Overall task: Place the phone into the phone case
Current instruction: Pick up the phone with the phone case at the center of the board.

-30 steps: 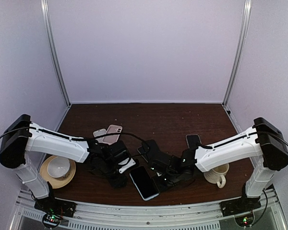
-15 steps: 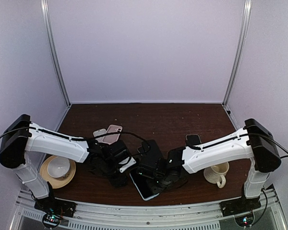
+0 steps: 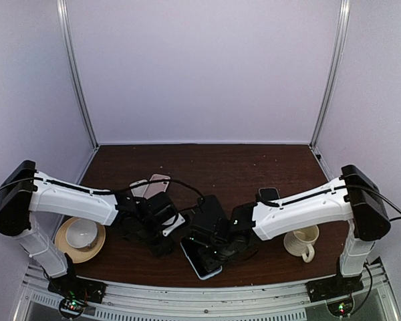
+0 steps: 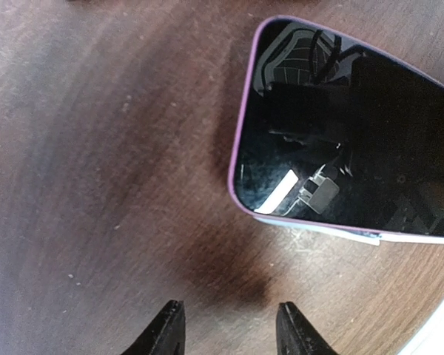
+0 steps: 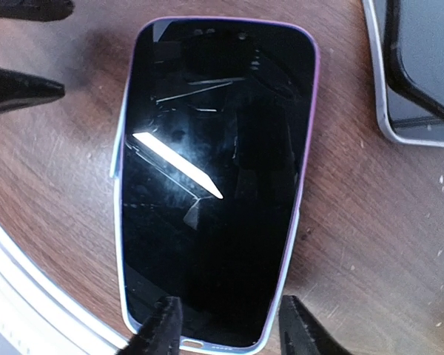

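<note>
Right hand (image 3: 214, 249) first, from the overhead camera: it hangs low over the phone (image 3: 204, 264), which lies flat on the bench (image 3: 254, 167). From up here I can't make out its fingers. Left hand (image 3: 164, 246) sits low, just left of the phone. A white cup (image 3: 81, 233) on a tan saucer (image 3: 97, 249) stands well left of the phone, and a cream mug (image 3: 301, 242) stands well to its right.

On the left wrist camera, the left hand (image 4: 229, 333) is open, with only bare bench between its fingertips. The phone (image 4: 348, 133) lies ahead and to the right, and the hand isn't touching it.

On the right wrist camera, the right hand (image 5: 226, 329) is open, fingers spread over one end of the phone (image 5: 214, 185). I can't tell whether they touch it. The phone lies screen up, with a lilac rim round the black glass. A grey-rimmed case (image 5: 414, 122) lies just beside the phone's far right corner. One dark fingertip of the left hand (image 5: 22, 89) points at the phone's left edge, close beside it.
</note>
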Motion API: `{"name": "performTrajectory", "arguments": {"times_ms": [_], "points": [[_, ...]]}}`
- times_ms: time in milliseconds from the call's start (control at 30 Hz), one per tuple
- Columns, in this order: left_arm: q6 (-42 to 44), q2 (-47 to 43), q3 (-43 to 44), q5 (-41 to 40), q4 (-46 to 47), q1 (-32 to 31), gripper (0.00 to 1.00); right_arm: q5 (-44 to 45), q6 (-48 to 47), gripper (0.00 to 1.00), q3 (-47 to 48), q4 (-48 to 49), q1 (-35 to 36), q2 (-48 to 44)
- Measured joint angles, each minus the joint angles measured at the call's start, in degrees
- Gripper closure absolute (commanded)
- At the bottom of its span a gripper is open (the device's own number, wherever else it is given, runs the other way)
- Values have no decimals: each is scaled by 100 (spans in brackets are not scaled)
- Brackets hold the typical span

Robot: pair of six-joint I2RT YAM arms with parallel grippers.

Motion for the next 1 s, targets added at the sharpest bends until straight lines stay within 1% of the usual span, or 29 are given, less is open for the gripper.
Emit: {"name": "performTrajectory", "arguments": {"times_ms": [33,67,100,333,467,700,800,1000], "points": [[0,-37,-4,-26,0,0,54,0,-17,4,0,0,0,0],[0,-68,-9,-48,0,0,54,-11,-2,1,0,9,0,0],[0,-94,-11,-74,-2,0,54,-15,-4,1,0,26,0,0],[-2,-138,-11,-251,-13,4,51,-46,15,0,24,232,0,35],[-4,-138,-11,-295,-20,52,50,-90,68,1,149,417,0,258],[-48,-168,-31,-321,-20,155,49,118,177,1,437,275,74,654],[-81,-190,-42,-321,-22,238,48,339,221,5,621,72,155,800],[-96,-210,-42,-321,-24,262,48,651,350,16,848,-175,313,968]]}}
